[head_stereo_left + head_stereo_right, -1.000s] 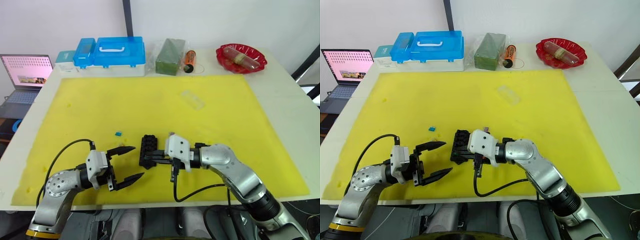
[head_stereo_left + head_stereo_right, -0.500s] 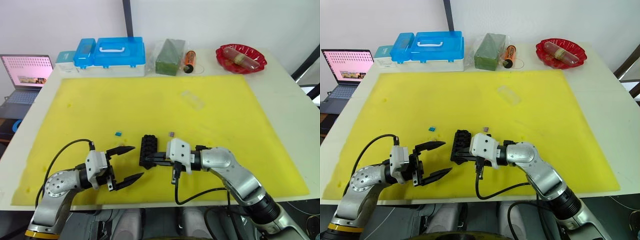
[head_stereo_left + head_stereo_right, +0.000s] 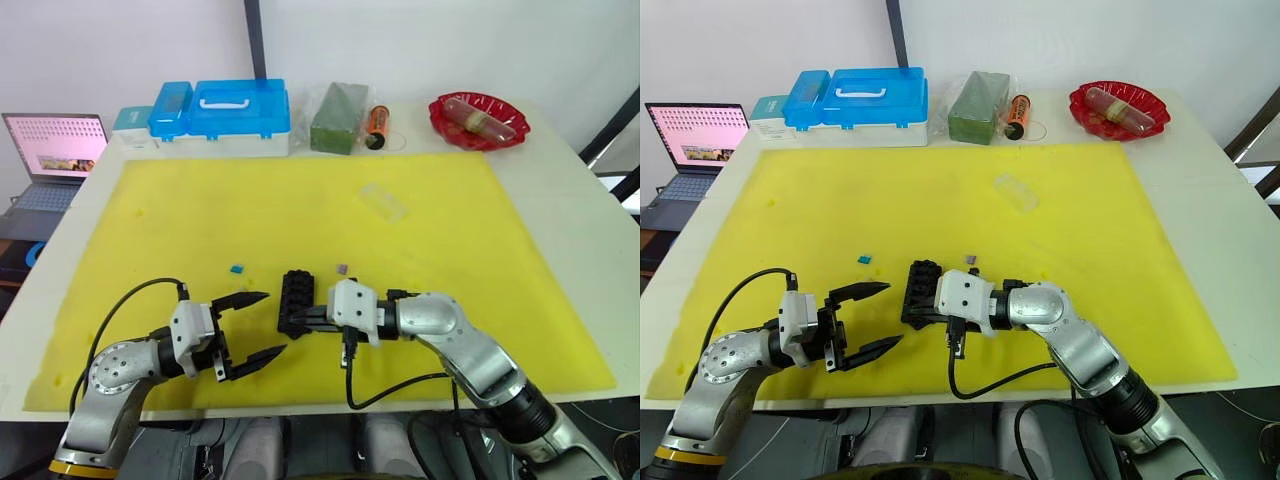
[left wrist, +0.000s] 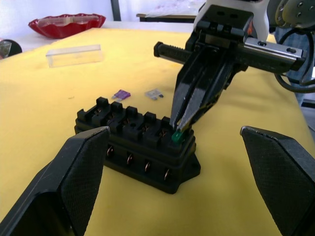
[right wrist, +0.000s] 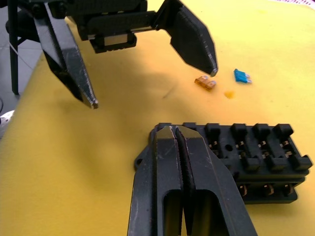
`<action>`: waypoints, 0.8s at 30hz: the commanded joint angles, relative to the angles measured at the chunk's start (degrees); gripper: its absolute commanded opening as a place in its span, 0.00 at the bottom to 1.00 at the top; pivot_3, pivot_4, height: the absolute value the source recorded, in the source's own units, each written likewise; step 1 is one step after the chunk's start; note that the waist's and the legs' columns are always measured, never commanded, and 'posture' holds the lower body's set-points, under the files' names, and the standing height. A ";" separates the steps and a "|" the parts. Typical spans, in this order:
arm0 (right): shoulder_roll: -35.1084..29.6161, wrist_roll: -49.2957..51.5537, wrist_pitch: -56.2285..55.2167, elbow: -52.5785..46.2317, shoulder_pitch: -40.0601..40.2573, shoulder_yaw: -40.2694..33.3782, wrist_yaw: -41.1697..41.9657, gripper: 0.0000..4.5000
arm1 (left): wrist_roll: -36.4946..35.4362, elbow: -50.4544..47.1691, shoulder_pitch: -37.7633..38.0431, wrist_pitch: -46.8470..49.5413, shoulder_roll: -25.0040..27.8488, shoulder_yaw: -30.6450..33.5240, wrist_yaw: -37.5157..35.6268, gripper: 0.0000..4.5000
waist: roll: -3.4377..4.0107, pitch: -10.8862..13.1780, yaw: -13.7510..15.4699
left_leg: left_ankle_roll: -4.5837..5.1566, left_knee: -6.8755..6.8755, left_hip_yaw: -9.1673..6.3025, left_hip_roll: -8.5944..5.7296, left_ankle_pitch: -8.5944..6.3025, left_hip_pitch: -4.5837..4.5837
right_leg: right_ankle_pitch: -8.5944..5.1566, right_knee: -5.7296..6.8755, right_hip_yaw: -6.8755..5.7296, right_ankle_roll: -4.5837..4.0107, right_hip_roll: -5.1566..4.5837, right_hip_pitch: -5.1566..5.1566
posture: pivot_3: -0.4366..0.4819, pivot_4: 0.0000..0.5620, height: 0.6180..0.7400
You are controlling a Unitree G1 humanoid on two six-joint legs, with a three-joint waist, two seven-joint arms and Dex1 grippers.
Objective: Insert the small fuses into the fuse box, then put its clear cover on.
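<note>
While my right gripper (image 4: 178,132) sits pinched tight on a green fuse (image 4: 175,136), it holds that fuse at the end slot of the fuse box (image 3: 295,301), tip down on the block's corner nearest my left side. Fuse box lies on the yellow mat (image 3: 450,230) near the front edge, long axis running front to back away from me, tilted slightly, slots facing up; the right fingers come at it from the side, roughly crosswise to that axis. My left gripper (image 3: 256,326) hangs just beside the box, fingers spread wide, holding nothing, not touching the block. Loose fuses on the mat: blue fuse (image 3: 237,268) out past the left gripper, orange fuse (image 5: 205,83) next to it in the right wrist view, purple fuse (image 4: 121,94) and grey fuse (image 4: 154,93) lying flat just to the right of the box. Clear cover (image 3: 384,200) lies mid-mat, well apart from the box, long axis diagonal. Behind the mat, a blue-lidded case (image 3: 225,112), a wrapped green block (image 3: 338,104), a red dish (image 3: 479,118), and a laptop (image 3: 52,150) off the table to my left. Versus a second ago: right gripper has come down a touch and the purple fuse it was partly covering is now in the open; left gripper unchanged, same wide spread, same spot.
</note>
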 commanded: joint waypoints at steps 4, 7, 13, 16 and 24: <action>0.10 5.31 3.16 -2.92 -3.13 -6.54 0.87 0.01 | -3.19 -4.20 -0.03 4.93 3.67 4.53 1.69 1.00 | -0.02 0.02 -0.01 | 0.00 0.00 -0.01 0.01 0.00 -0.08 | 0.01 0.00 0.00 -0.01 0.00 -0.09 | 0.48 0.27 1.00; -1.68 8.41 5.80 -6.54 -3.67 -10.35 1.63 0.01 | -4.56 -5.76 0.30 8.85 6.21 7.67 3.21 1.00 | -0.01 0.03 0.05 | 0.00 -0.08 -0.01 0.03 0.00 -0.11 | 0.01 -0.06 0.01 0.00 -0.01 -0.13 | 0.48 0.27 1.00; -9.75 10.99 8.36 -7.98 -2.25 -20.78 2.18 0.29 | -9.26 -6.44 -1.60 18.23 12.64 17.42 6.14 1.00 | -0.03 0.05 0.06 | 0.00 -0.21 0.00 0.02 0.00 -0.14 | 0.01 -0.25 -0.01 0.01 -0.03 -0.13 | 0.48 0.27 1.00; -15.28 9.46 5.64 -2.04 0.47 -28.41 2.23 0.52 | -8.87 -1.62 -1.94 20.63 15.69 23.44 7.08 1.00 | -0.05 0.07 0.11 | 0.00 -0.21 0.01 0.00 0.00 -0.15 | 0.01 -0.27 -0.01 0.01 -0.02 -0.12 | 0.48 0.27 1.00; -17.50 5.43 -6.63 12.73 6.94 -34.73 -0.22 0.99 | -3.36 13.42 -4.54 16.40 15.61 26.94 8.36 1.00 | -0.06 0.07 -0.23 | 0.00 -0.30 0.31 0.00 0.00 -0.10 | 0.02 -0.29 0.00 0.00 0.04 -0.13 | 0.48 0.27 1.00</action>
